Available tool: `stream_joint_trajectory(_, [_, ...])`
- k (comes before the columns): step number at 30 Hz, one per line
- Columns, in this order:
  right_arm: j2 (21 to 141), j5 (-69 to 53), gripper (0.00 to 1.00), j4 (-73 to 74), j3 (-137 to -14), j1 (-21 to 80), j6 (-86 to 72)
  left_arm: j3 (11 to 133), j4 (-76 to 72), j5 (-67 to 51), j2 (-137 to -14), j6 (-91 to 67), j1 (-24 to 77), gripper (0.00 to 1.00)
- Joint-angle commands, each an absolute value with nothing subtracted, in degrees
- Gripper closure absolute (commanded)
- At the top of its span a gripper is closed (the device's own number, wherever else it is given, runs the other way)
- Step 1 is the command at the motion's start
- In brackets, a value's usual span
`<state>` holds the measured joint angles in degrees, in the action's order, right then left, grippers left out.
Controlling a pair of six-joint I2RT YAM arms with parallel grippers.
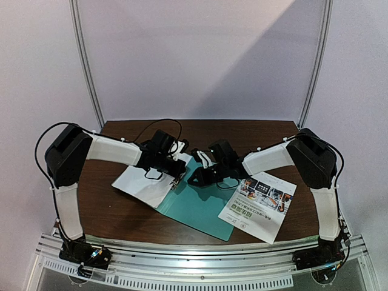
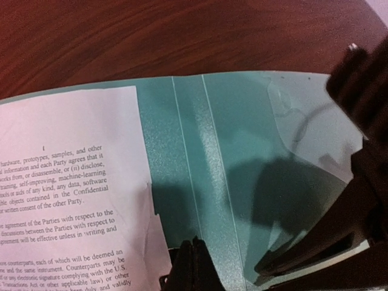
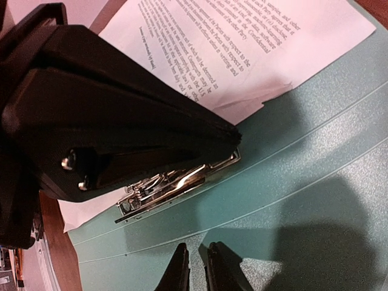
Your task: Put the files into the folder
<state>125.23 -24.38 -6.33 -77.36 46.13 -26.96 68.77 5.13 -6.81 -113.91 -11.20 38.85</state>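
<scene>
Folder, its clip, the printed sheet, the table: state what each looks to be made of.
Folder: thin plastic, it seems; teal, faintly grainy sheen, pressed crease lines. Clip: metal, with bright silvery glints. Printed sheet: plain white paper, matt, black text, one ragged edge. Table: dark reddish-brown wood grain, possibly only veneer or laminate.

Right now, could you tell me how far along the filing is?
Done: the folder lies open, with the text sheet partly over its left side. In hand: the left gripper is at the clip beside that sheet; the right gripper hovers over the folder. Left: the colour sheet lies at the folder's right edge, away from the clip, and I can't tell whether the text sheet is clipped.
</scene>
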Motion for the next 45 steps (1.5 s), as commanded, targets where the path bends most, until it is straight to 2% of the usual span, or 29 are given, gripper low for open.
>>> stream_joint_trajectory(1, [128.5,-22.77,0.89,-1.23,-76.9,46.37,-27.33,65.92,13.67,-11.34,-115.02,-11.11,40.34,1.0])
stream_joint_trajectory(11, [128.32,-22.85,0.89,-1.26,-76.9,46.45,-27.58,65.48,13.81,-10.53,-113.87,-11.37,40.34,1.0])
stream_joint_trajectory(21, [127.84,-22.92,0.89,-1.3,-76.82,46.43,-27.42,65.91,13.71,-9.95,-114.24,-11.85,40.39,0.94])
stream_joint_trajectory(28, [127.88,-22.94,0.89,-1.32,-76.82,46.34,-27.44,65.74,14.32,-7.71,-115.33,-11.64,40.26,1.0])
stream_joint_trajectory(36, [128.19,-23.03,0.89,-1.23,-76.55,46.4,-27.35,66.17,16.03,-3.47,-117.14,-11.63,40.13,1.0])
stream_joint_trajectory(45, [129.44,-22.63,0.89,-0.55,-76.99,46.38,-27.33,64.73,15.32,-4.24,-117.21,-11.97,38.53,1.0])
